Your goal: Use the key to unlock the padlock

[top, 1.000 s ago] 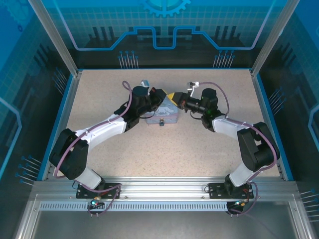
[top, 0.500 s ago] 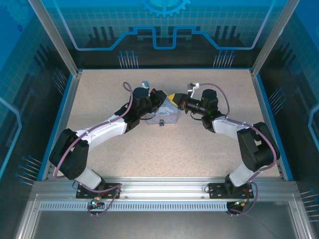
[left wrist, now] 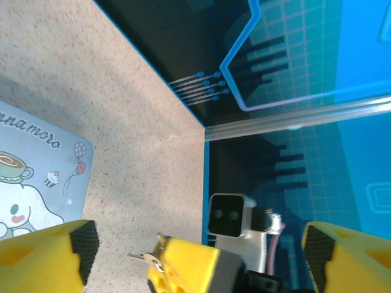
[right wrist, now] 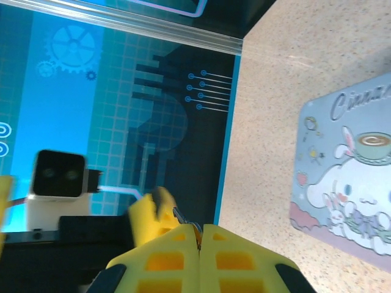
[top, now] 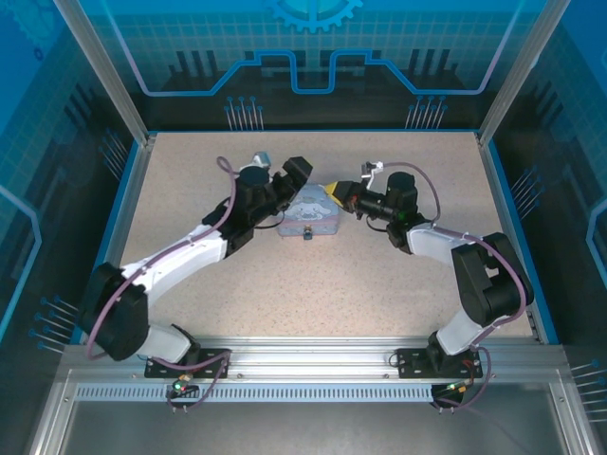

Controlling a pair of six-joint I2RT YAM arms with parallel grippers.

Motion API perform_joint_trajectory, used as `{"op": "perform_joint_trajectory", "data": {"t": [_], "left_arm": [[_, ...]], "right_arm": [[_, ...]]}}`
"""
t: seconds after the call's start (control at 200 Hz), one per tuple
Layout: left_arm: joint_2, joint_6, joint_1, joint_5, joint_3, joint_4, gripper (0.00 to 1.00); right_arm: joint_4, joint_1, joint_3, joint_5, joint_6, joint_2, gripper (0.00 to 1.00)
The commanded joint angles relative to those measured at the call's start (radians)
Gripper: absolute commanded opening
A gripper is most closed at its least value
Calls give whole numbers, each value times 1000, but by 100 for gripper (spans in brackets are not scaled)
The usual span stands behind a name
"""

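A: Top view?
B: Left gripper (top: 296, 183) spread wide, just left of the right gripper (top: 334, 192). Both are over the far edge of the pale blue tin (top: 311, 220), mid-table. Tips face each other, probably so both can work one small item.
A: Left wrist?
B: Left fingers (left wrist: 49, 256) apart, nothing in them. Between them, at the right tip: the key (left wrist: 144, 259).
A: Right wrist?
B: Right fingers (right wrist: 244, 262) pressed together, clamped on the key as far as I can tell. The sliver leaves the seam and no lock sits at its end. Can't judge the shackle.
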Motion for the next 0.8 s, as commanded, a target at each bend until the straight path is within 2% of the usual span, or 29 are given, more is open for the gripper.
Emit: {"op": "perform_joint_trajectory", "data": {"t": [0.0, 0.115, 0.245, 0.31, 0.4, 0.545, 0.795], "left_arm": [[-96, 85, 30, -19, -40, -119, 98], [-137, 195, 51, 47, -36, -264, 99], [-106, 318, 43, 71, 26, -525, 99], [-94, 353, 33, 74, -4, -564, 99], [-97, 386, 25, 119, -118, -476, 99], [-84, 468, -15, 204, -308, -182, 99], [79, 573, -68, 197, -345, -3, 98]], "right_arm": [[-10, -34, -28, -40, -40, -26, 0], [-77, -64, -20, -64, -81, -29, 0], [-166, -91, 8, -76, -109, -29, 0], [-231, -100, 41, -77, -127, -29, 0], [-367, -105, 117, -60, -180, -29, 0], [-554, -103, 229, -36, -253, 1, 0], [-638, -63, 327, -26, -286, 85, 0]]}}
